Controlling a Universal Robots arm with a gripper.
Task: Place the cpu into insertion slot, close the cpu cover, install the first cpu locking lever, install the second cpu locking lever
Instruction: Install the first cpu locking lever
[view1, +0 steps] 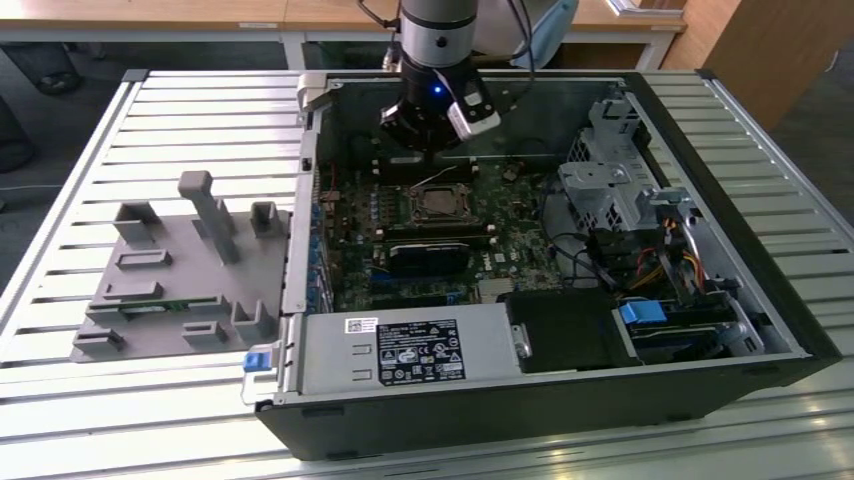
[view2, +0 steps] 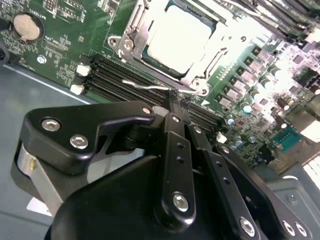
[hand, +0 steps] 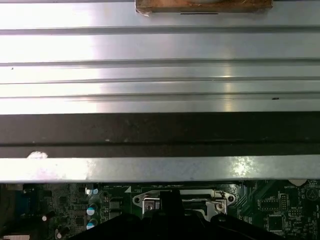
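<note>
1. The chip (view2: 177, 37) is lying flat in the socket (view1: 414, 212), and its smooth, pale metal top is catching the light as a plain square.
2. The cover (view2: 132, 30), a thin frame of bright stamped metal with a square opening, is sitting down around the chip on the socket, with the chip's top showing through the opening.
3. A lever (view2: 145, 86) of thin bent wire is sticking up at a slant from the socket's corner, out over the long black ribbed memory slots (view2: 115, 80).
4. The gripper (view2: 176, 102) is showing matte black linked bars with round silver screw heads. Its fingers are pressed together into one narrow point.
5. That point is resting just beside the socket's corner, partway along the lever. The tips are not pinching the wire; whether they are touching it cannot be told.
6. The chip is lying just beyond the fingertips, apart from them, with the cover's edge in between.
7. The green circuit board (view2: 60, 45) is spreading around the socket, crowded with fine print and solder points. A round silver coin battery (view2: 26, 26) is sitting well away from the socket, and a row of small shiny cylinders (view2: 250, 95) is standing near the socket's other side.
8. In the exterior view the gripper (view1: 430, 140) is reaching into the open black case (view1: 534, 410), just beyond the socket.
9. A grey plastic holder (view1: 174, 270) with blocky posts is lying on the ribbed metal table (view1: 200, 110), well off to the exterior view's left of the socket.
</note>
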